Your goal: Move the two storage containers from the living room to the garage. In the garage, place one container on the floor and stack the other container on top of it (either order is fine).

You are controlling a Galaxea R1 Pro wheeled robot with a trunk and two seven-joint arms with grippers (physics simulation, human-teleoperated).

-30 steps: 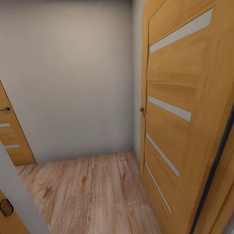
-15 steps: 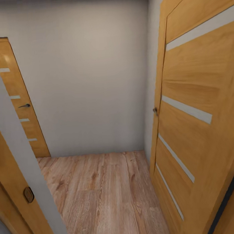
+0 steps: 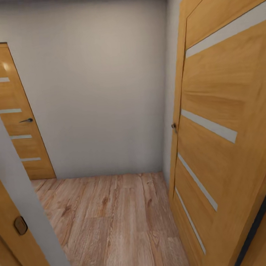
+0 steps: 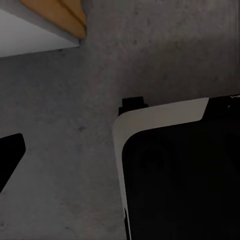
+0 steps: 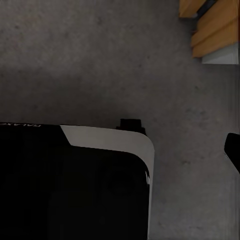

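Where we are: the head camera looks down a narrow hallway — light wood-plank floor (image 3: 111, 221) underfoot, a plain pale-grey end wall (image 3: 98, 84) straight ahead.
Right side: a tall honey-coloured wooden door with pale slanted glass strips (image 3: 223, 114) stands swung open against the passage, its small dark handle (image 3: 174, 126) midway up the free edge — it reads as left open so the base can roll through.
Left side: a second matching wooden door (image 3: 17, 117) sits shut in the far corner, with a dark lever handle (image 3: 26, 120); nearer, a grey door-frame edge (image 3: 23, 204) and a wooden door jamb with a dark strike plate (image 3: 20, 225) cut across the corner.
Under the arms: both wrist cameras point down at rough speckled dark-grey concrete floor (image 4: 65, 165), so the base judging by that sits at a threshold — garage surface below, wood ahead.
Robot body: a black panel with a white rounded rim (image 4: 160, 112) fills part of each wrist picture; arms hang tucked alongside it for travel.
Left gripper: I cannot tell how its fingers stand — just a dark sliver at the picture edge.
Right gripper: same story, cannot tell.
Storage containers: no orange-red tub is visible here; their whereabouts cannot be read from these pictures.
Hard to make out: what lies behind the open door.
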